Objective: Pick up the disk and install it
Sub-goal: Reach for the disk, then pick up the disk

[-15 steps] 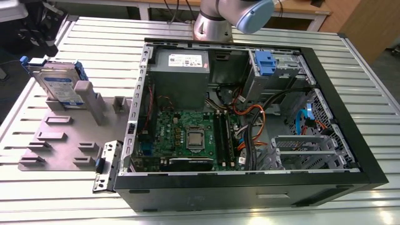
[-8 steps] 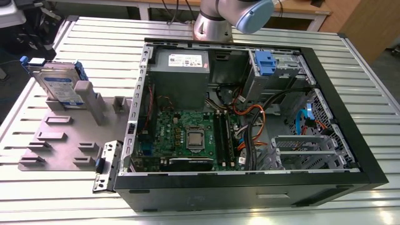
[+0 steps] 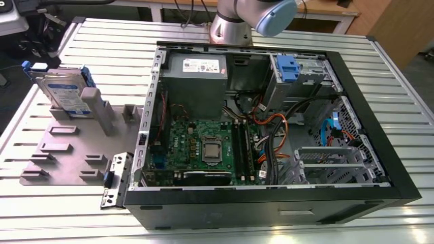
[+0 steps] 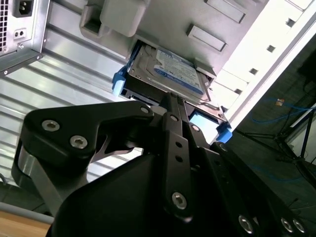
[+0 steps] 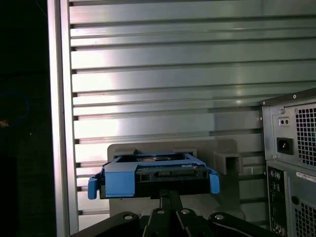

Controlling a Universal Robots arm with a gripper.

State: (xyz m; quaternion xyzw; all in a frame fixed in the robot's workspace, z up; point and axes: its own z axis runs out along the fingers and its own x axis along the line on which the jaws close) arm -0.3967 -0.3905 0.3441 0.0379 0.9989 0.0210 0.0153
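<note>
Disk [image 3: 64, 94] stands on edge in a grey rack [image 3: 61, 152] just beside the computer case [image 3: 257, 208], straight ahead of the claw [image 4: 173, 101], long axis crosswise (claw seemingly pinched narrow, holding nothing)

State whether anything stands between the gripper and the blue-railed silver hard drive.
Nothing visible does. In the second wrist view the black gripper faces the silver rectangular hard drive in blue plastic rails, propped in its grey fixture, across an open gap.

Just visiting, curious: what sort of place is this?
Probably a robotics lab bench: an open computer case on a slatted metal table, a disk in a grey fixture, a robot arm behind.
</note>
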